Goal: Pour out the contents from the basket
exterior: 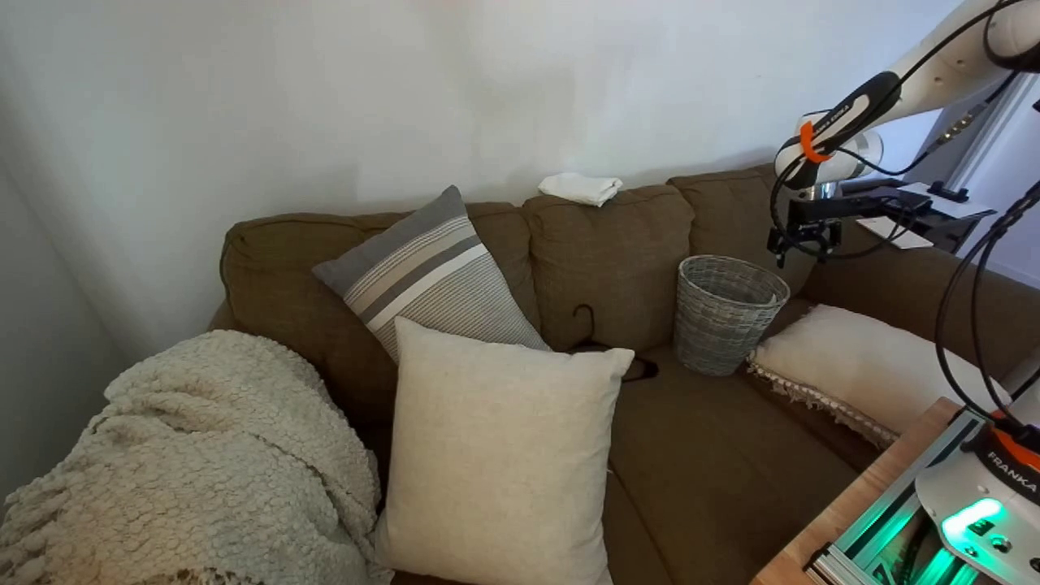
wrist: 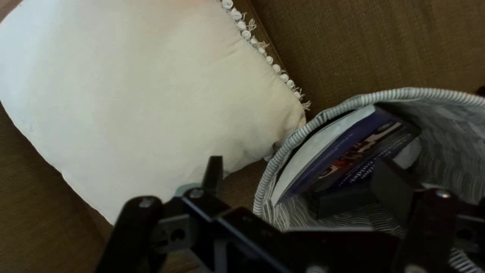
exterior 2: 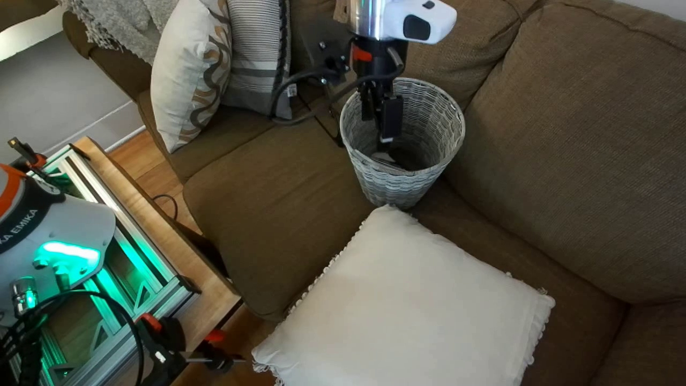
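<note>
The grey woven basket stands upright on the brown sofa in both exterior views [exterior: 715, 335] [exterior 2: 394, 185]. Its ribbed rim [wrist: 322, 116] crosses the wrist view. Inside lie a book with a blue and dark cover [wrist: 341, 151], a dark box-like item [wrist: 344, 199] and a whitish lump [wrist: 409, 153]. My gripper [wrist: 301, 167] is open and empty, its fingers wide apart. In the wrist view one finger shows outside the rim and the other over the basket's inside. In the exterior views the gripper [exterior: 803, 244] [exterior 2: 381, 120] hangs above the basket's rim. The basket's bottom is partly hidden.
A cream tasselled pillow [exterior 2: 407, 311] lies against the basket's side. A black hanger [exterior: 642, 370], a striped pillow [exterior: 439, 276] and a big cream pillow [exterior: 504, 455] are farther along the sofa. The sofa back [exterior: 613, 268] rises behind the basket.
</note>
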Robot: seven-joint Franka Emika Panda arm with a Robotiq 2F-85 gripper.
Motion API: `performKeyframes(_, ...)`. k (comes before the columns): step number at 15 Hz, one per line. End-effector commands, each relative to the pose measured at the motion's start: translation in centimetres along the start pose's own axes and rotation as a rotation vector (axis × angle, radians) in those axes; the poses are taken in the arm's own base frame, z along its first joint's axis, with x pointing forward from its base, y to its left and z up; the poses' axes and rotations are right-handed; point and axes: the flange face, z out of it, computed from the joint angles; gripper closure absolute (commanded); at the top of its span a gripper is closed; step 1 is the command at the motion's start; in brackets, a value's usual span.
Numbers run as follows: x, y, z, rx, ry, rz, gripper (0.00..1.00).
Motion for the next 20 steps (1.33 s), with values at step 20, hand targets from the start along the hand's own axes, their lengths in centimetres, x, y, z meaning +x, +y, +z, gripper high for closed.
performKeyframes(20,8.9,8.2,9.9,0.347,-0.013,0.231,0.0)
